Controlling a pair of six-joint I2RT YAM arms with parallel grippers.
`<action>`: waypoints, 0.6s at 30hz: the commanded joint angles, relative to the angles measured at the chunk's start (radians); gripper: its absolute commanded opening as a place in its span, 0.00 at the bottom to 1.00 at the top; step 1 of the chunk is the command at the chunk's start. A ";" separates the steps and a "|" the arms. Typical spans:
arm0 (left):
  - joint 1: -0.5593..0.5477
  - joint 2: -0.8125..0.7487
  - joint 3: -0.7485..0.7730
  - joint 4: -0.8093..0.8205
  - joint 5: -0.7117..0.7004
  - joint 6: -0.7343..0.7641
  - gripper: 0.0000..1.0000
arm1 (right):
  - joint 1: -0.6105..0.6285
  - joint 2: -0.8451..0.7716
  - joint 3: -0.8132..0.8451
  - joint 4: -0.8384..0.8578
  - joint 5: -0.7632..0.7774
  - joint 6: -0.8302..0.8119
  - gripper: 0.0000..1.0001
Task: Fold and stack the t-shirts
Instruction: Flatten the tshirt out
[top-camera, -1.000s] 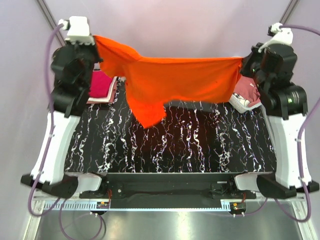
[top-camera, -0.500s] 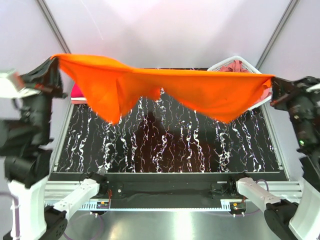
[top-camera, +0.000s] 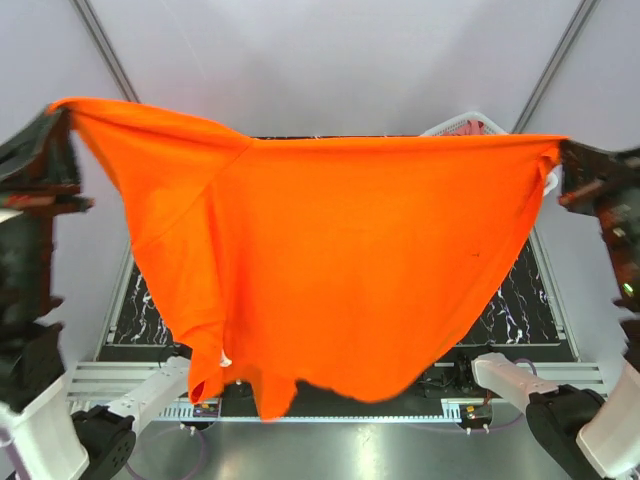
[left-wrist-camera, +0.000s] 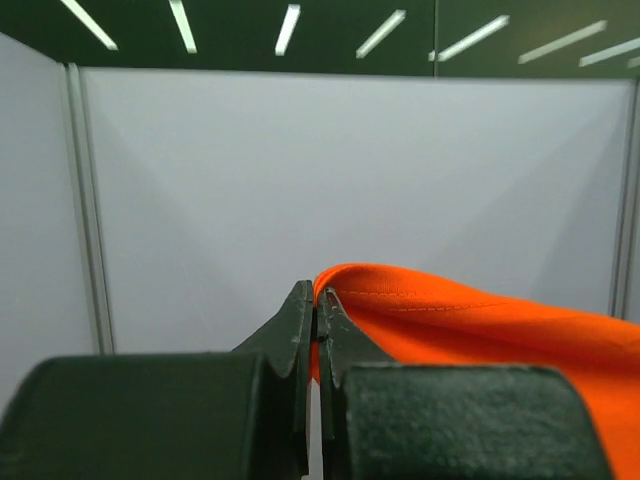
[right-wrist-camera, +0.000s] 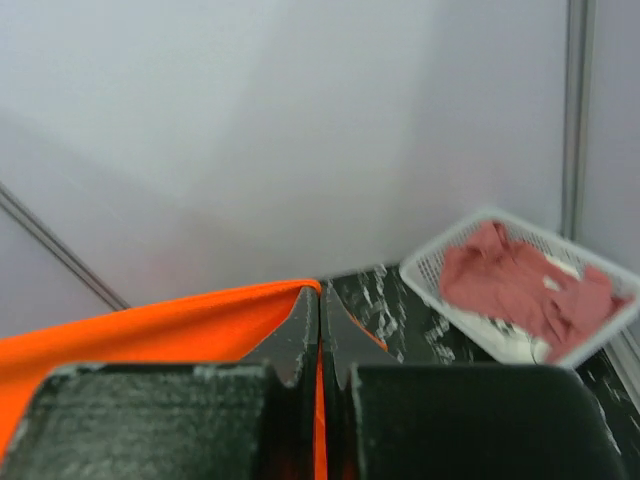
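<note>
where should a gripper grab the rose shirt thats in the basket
The dusty rose shirt lies crumpled in the white basket, with no hem or collar laid out. Probably best to pinch a raised fold near the middle of the heap, coming straight down from above, since the basket's walls block a sideways approach.

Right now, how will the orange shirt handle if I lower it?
Likely floppy: the orange t-shirt hangs as a loose sheet, lower edge uneven. Probably light, since the left gripper and right gripper carry it by pinched corners. It may crumple on landing.
</note>
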 joint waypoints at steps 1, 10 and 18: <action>0.005 0.090 -0.157 -0.011 0.021 0.102 0.00 | -0.005 0.073 -0.182 0.044 0.089 -0.043 0.00; 0.040 0.251 -0.789 0.196 0.150 0.259 0.00 | -0.006 0.042 -1.081 0.432 0.193 0.037 0.00; 0.112 0.620 -0.831 0.507 0.078 0.269 0.00 | -0.081 0.523 -0.989 0.571 0.199 -0.032 0.00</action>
